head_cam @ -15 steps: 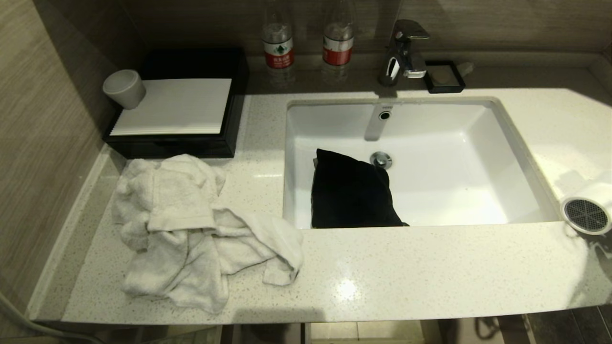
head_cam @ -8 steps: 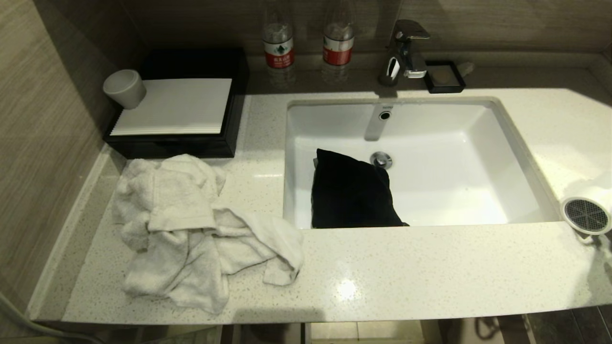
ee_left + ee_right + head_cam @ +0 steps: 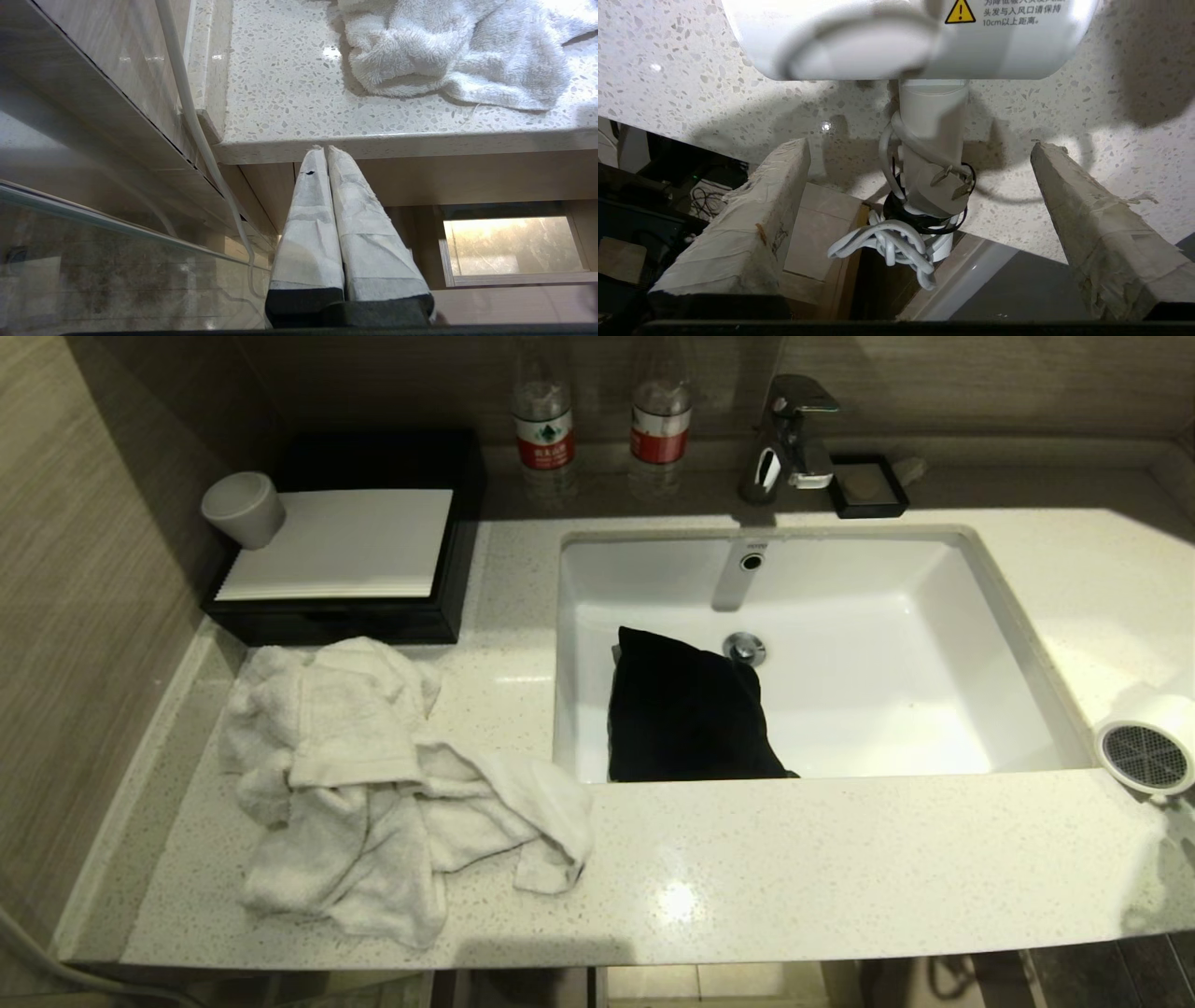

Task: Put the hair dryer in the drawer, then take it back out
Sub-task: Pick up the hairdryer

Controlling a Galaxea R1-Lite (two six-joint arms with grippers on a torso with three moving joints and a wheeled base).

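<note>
At the head view's right edge, the white hair dryer lies on the counter near its front corner, the right pincer spread wide, released, straddling its corded handle without touching.

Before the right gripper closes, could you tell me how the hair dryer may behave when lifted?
The hair dryer has a smooth, rounded white body, so it could roll or slip. Its handle looks rigid, probably the steadier grip. The bundled cord hangs past the counter edge and will likely dangle floppily.
</note>
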